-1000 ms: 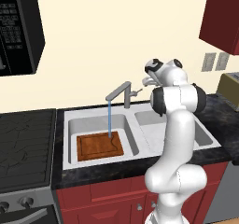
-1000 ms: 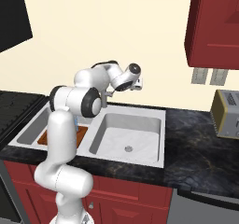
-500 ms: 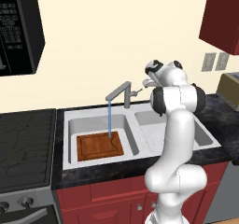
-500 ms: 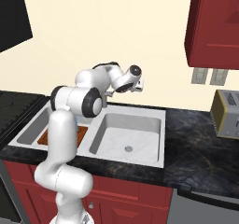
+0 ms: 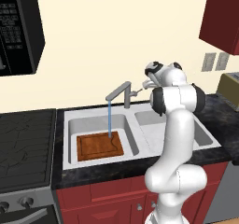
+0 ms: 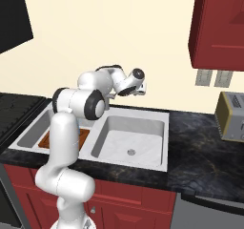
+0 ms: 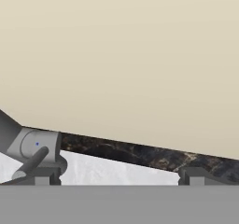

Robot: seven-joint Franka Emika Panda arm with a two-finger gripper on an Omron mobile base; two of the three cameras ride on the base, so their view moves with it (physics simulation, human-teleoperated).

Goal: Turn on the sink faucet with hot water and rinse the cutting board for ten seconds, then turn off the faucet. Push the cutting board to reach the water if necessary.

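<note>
The water (image 5: 109, 119) is seen falling from the sink faucet (image 5: 121, 93) spout onto the cutting board (image 5: 99, 146), which lies flat in the left basin of the sink (image 5: 68, 125). From the right base view the board is mostly hidden behind the arm; only a strip shows. The gripper (image 5: 146, 83) is held just beside the faucet's lever. In the hand view the fingertips (image 7: 194, 175) are set wide apart, nothing between them; contact with the lever can't be confirmed.

Saw almost no change over last second. My white arm's two-finger gripper (image 5: 145, 84) eased slightly down, toward small side lever handle of grey brushed-metal faucet (image 5: 122, 93). Otherwise noted no shift.
</note>
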